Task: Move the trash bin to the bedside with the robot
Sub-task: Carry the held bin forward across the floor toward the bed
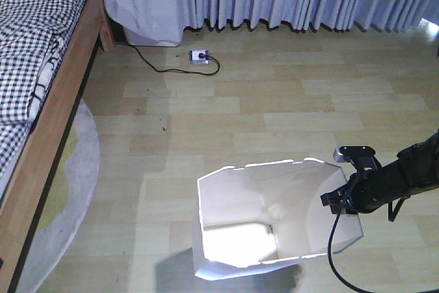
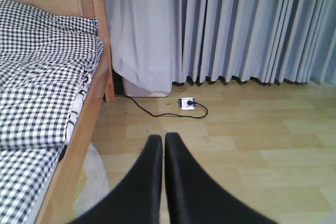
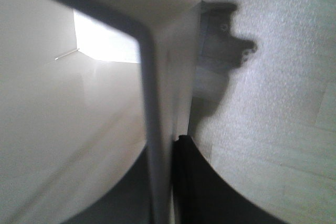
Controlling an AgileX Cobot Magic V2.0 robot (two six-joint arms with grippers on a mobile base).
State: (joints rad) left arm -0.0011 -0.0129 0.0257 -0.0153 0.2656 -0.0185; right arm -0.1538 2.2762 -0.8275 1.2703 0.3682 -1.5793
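My right gripper (image 3: 164, 145) has its jaws pinched on the rim wall of the trash bin (image 1: 240, 190) — 1 finger inside, 1 outside. The left gripper (image 2: 160, 139) has its 2 fingers pressed together on nothing, pointing toward the curtains (image 2: 236, 24). The bin is out on the wooden floor (image 1: 274, 101), well apart from the bed (image 1: 48, 135) — checked bedding (image 1: 27, 18) — along the left.
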